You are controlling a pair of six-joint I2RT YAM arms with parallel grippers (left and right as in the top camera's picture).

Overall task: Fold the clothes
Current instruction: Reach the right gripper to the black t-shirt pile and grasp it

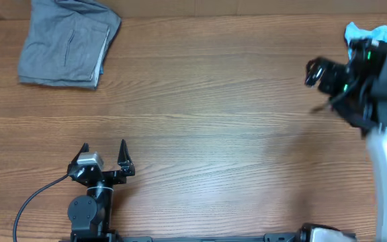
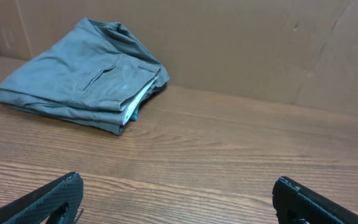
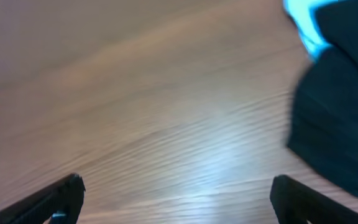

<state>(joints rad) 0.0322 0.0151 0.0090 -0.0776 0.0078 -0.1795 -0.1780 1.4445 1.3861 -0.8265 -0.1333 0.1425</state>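
Two black fingers of the right gripper [image 3: 179,202] poke up at 7 and 5 o'clock in its own wrist view. They are spread wide, with only bare wood between them. That picture is blurry. A black soft T-shirt [image 3: 337,112] sits in a dark heap at 3 o'clock, close to the 5 o'clock finger. I cannot tell if they touch. A light blue cloth [image 3: 300,25] peeks out at 1 o'clock, right against the top of the black heap.

From above, the right arm [image 1: 375,81] hangs over the 2 o'clock corner of the brown wooden table [image 1: 213,128]. It hides most of what lies there. Only a bit of blue shows at the far edge.

The left gripper [image 1: 104,146] rests at 7 o'clock, pointing toward 12. Its fingers are also wide apart and hold nothing. A black cable [image 1: 32,202] curls away from its base toward 8 o'clock.

A grey folded garment [image 1: 66,44] lies flat at 10 o'clock, well apart from both grippers. In the left wrist view it sits at 10 o'clock too, near a brown cardboard wall [image 2: 260,50] that stands behind the table.
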